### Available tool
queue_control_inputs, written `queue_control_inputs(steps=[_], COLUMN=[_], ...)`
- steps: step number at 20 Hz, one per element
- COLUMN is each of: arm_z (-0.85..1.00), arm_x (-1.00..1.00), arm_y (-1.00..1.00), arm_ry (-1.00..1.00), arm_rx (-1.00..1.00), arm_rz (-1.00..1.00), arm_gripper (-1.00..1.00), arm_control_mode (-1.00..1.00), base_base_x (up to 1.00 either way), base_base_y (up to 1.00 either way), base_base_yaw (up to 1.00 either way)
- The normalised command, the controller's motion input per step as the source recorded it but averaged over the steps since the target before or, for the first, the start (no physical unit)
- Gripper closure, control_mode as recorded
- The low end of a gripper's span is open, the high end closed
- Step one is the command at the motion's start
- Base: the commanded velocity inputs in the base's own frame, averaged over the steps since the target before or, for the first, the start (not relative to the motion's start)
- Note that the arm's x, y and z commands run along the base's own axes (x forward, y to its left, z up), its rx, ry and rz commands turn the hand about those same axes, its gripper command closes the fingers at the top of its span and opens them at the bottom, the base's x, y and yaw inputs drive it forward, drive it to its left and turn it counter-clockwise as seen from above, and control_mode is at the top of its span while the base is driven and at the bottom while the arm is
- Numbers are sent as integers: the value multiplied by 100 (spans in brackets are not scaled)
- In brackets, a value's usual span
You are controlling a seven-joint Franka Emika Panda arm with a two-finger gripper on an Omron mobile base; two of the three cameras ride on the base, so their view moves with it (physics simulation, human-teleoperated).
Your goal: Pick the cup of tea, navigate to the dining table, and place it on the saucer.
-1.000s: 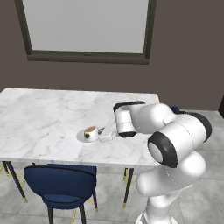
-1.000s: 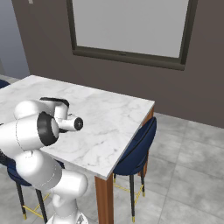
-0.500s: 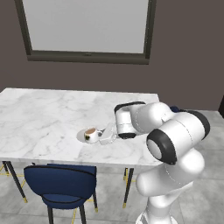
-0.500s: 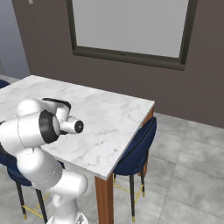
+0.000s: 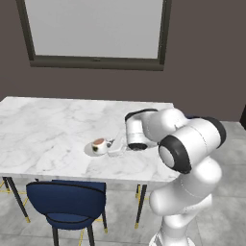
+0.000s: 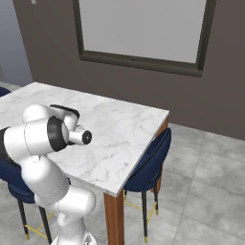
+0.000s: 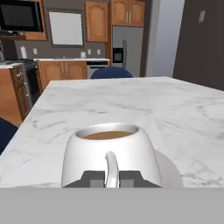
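The cup of tea (image 5: 99, 144), white with brown tea, stands on the pale saucer (image 5: 90, 150) near the front edge of the marble dining table (image 5: 43, 129). My gripper (image 5: 111, 144) reaches in low from the cup's right. In the hand view the cup (image 7: 109, 151) fills the near ground, its handle facing me. My gripper (image 7: 111, 178) is shut on that handle, one dark fingertip on each side. The saucer (image 7: 171, 169) shows under the cup at the right. The table top (image 7: 131, 100) stretches away behind it.
A blue chair (image 5: 67, 202) is tucked under the table's front edge below the cup. Another blue chair (image 6: 150, 162) stands at the table's right end. A large framed window (image 5: 96, 29) hangs on the dark wall behind. Wooden kitchen cabinets (image 7: 96, 19) lie far beyond the table.
The arm's elbow has shifted slightly while the hand stays beside the cup. The cup and saucer remain in the same spot on the table.
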Motion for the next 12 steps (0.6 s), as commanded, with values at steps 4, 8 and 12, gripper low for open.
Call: queue_control_inputs(steps=[4,8,12], arm_z=[0,-1,0], arm_x=[47,49,37], arm_y=[5,20,26], arm_ry=[0,0,0], arm_rx=[0,0,0], arm_rz=[-2,-3,-1], arm_gripper=[100,100,100], arm_control_mode=[-100,-100,-100], base_base_x=[0,0,0], base_base_y=[0,0,0], base_base_yaw=[0,0,0])
